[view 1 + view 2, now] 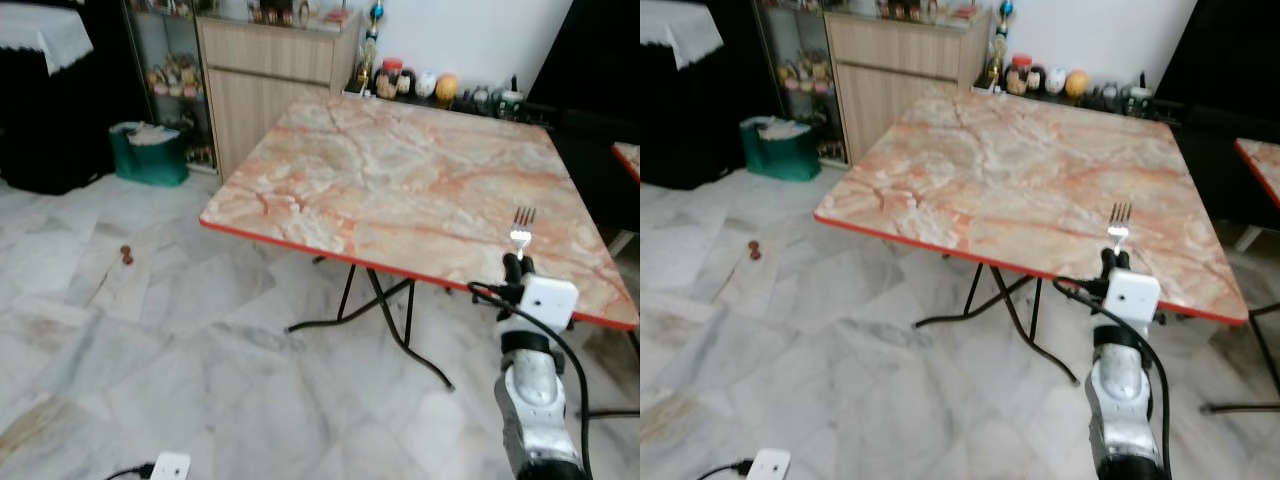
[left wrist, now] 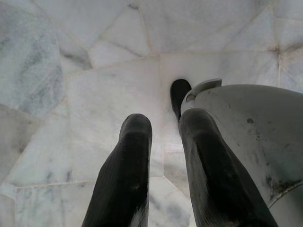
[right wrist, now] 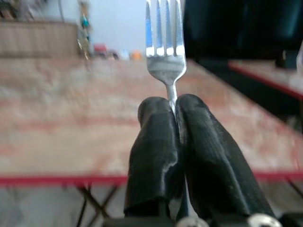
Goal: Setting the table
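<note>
Fork level, handle clamped between right gripper jaws, left gripper jaws parted

Beyond the far-left corner we see a wooden sideboard against the wall, small ornaments on top of it. Left of it stands a glass display cabinet with figurines on its shelves, and a green bin sits on the floor just in front. A row of jars and bottles lines the white wall. At far left we make out dark furniture under a white lace cloth. The marble floor carries a small reddish-brown object, and the left gripper's white camera housing with a black cable shows near the bottom edge.
</note>
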Controlling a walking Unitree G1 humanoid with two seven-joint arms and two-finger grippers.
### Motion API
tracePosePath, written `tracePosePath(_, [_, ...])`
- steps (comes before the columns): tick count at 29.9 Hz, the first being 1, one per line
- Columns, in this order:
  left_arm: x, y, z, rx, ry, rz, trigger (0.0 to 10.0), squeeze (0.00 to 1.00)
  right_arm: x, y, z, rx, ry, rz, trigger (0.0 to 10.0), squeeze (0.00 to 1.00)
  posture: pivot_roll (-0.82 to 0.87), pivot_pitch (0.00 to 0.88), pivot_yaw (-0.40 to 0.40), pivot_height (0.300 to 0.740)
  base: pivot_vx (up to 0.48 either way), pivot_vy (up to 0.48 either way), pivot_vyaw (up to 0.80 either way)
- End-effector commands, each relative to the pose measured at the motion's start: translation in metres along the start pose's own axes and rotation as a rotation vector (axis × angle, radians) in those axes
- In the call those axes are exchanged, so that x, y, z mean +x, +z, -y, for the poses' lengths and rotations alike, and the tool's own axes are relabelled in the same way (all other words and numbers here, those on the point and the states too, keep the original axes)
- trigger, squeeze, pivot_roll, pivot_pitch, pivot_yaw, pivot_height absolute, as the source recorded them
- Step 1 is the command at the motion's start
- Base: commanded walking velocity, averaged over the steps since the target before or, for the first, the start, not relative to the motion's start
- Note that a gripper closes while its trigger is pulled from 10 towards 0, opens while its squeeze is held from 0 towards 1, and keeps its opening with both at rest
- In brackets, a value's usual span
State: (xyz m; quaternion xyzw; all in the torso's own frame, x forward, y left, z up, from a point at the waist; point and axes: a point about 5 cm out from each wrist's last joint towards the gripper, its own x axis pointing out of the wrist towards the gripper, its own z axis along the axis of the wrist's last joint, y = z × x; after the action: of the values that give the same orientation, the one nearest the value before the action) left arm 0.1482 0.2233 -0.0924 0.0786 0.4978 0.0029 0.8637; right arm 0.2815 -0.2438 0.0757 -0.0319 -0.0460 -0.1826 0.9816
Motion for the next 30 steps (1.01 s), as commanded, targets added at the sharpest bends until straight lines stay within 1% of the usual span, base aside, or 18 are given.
tracePosePath(1, [0.000, -0.002, 0.003, 0.000, -0.008, -0.015, 10.0, 0.00, -0.006, -0.016, 0.014, 0.002, -0.054, -0.077, 10.0, 0.00, 0.10, 0.000, -0.088, 0.727, 0.000, 0.000, 0.00])
tracePosePath(4, [0.000, -0.003, 0.003, -0.001, -0.007, -0.016, 10.0, 0.00, -0.014, -0.032, 0.025, 0.020, -0.105, -0.157, 10.0, 0.00, 0.09, 0.000, -0.088, 0.727, 0.000, 0.000, 0.00])
tracePosePath(9, [0.000, -0.003, 0.003, -0.002, -0.008, -0.017, 10.0, 0.00, -0.028, -0.056, 0.034, 0.013, -0.130, -0.284, 10.0, 0.00, 0.09, 0.000, -0.088, 0.727, 0.000, 0.000, 0.00])
tracePosePath(10, [0.000, -0.003, 0.003, -0.002, -0.008, -0.017, 10.0, 0.00, -0.035, -0.067, 0.037, 0.025, -0.135, -0.347, 10.0, 0.00, 0.09, 0.000, -0.082, 0.727, 0.000, 0.000, 0.00])
tracePosePath(11, [0.000, -0.003, 0.003, -0.002, -0.008, -0.017, 10.0, 0.00, -0.035, -0.067, 0.037, 0.025, -0.135, -0.347, 10.0, 0.00, 0.09, 0.000, -0.082, 0.727, 0.000, 0.000, 0.00])
tracePosePath(12, [0.000, -0.003, 0.003, -0.003, -0.010, -0.016, 10.0, 0.00, -0.043, -0.079, 0.038, 0.046, -0.142, -0.413, 10.0, 0.00, 0.09, 0.000, -0.082, 0.727, 0.000, 0.000, 0.00])
tracePosePath(14, [0.000, -0.002, 0.004, -0.005, -0.012, -0.014, 10.0, 0.00, -0.050, -0.089, 0.037, 0.056, -0.124, -0.476, 10.0, 0.00, 0.09, 0.000, -0.082, 0.727, 0.000, 0.000, 0.00])
tracePosePath(15, [0.000, -0.002, 0.004, -0.005, -0.012, -0.014, 10.0, 0.00, -0.050, -0.089, 0.037, 0.056, -0.124, -0.476, 10.0, 0.00, 0.09, 0.000, -0.082, 0.727, 0.000, 0.000, 0.00])
tracePosePath(16, [0.000, -0.002, 0.004, -0.006, -0.012, -0.013, 10.0, 0.00, -0.057, -0.097, 0.035, 0.055, -0.090, -0.533, 10.0, 0.00, 0.09, 0.000, -0.079, 0.727, 0.000, 0.000, 0.00])
tracePosePath(18, [0.000, -0.002, 0.003, -0.007, -0.012, -0.013, 10.0, 0.00, -0.060, -0.100, 0.035, 0.057, -0.081, -0.557, 10.0, 0.00, 0.09, 0.000, -0.079, 0.727, 0.000, 0.000, 0.00])
tracePosePath(19, [0.000, -0.002, 0.003, -0.007, -0.011, -0.014, 10.0, 0.00, -0.068, -0.108, 0.035, 0.055, -0.067, -0.620, 10.0, 0.00, 0.09, 0.000, -0.078, 0.727, 0.000, 0.000, 0.00])
tracePosePath(21, [0.000, -0.002, 0.003, -0.007, -0.011, -0.014, 10.0, 0.00, -0.072, -0.111, 0.036, 0.058, -0.068, -0.645, 10.0, 0.00, 0.08, 0.000, -0.077, 0.727, 0.000, 0.000, 0.00])
tracePosePath(23, [0.000, -0.002, 0.004, -0.001, -0.016, -0.020, 10.0, 0.00, -0.082, -0.120, 0.034, 0.069, -0.044, -0.726, 10.0, 0.00, 0.08, 0.000, -0.071, 0.727, 0.000, 0.000, 0.00])
tracePosePath(25, [0.000, -0.002, 0.004, 0.001, -0.018, -0.022, 10.0, 0.00, -0.084, -0.122, 0.033, 0.071, -0.032, -0.749, 10.0, 0.00, 0.08, 0.000, -0.071, 0.727, 0.000, 0.000, 0.00])
tracePosePath(27, [0.001, -0.002, 0.004, 0.012, -0.021, -0.028, 10.0, 0.00, -0.095, -0.129, 0.029, 0.031, 0.033, -0.825, 10.0, 0.00, 0.08, 0.000, -0.065, 0.727, 0.000, 0.000, 0.00])
tracePosePath(28, [0.001, -0.002, 0.004, 0.014, -0.022, -0.030, 10.0, 0.00, -0.100, -0.133, 0.027, -0.028, 0.078, -0.855, 10.0, 0.00, 0.08, 0.000, -0.065, 0.727, 0.000, 0.000, 0.00])
tracePosePath(29, [0.001, -0.002, 0.004, 0.014, -0.022, -0.030, 10.0, 0.00, -0.100, -0.133, 0.027, -0.028, 0.078, -0.855, 10.0, 0.00, 0.08, 0.000, -0.065, 0.727, 0.000, 0.000, 0.00])
tracePosePath(30, [0.001, -0.001, 0.005, 0.014, -0.021, -0.031, 10.0, 0.00, -0.106, -0.136, 0.024, -0.078, 0.134, -0.882, 10.0, 0.00, 0.09, 0.000, -0.067, 0.727, 0.000, 0.000, 0.00])
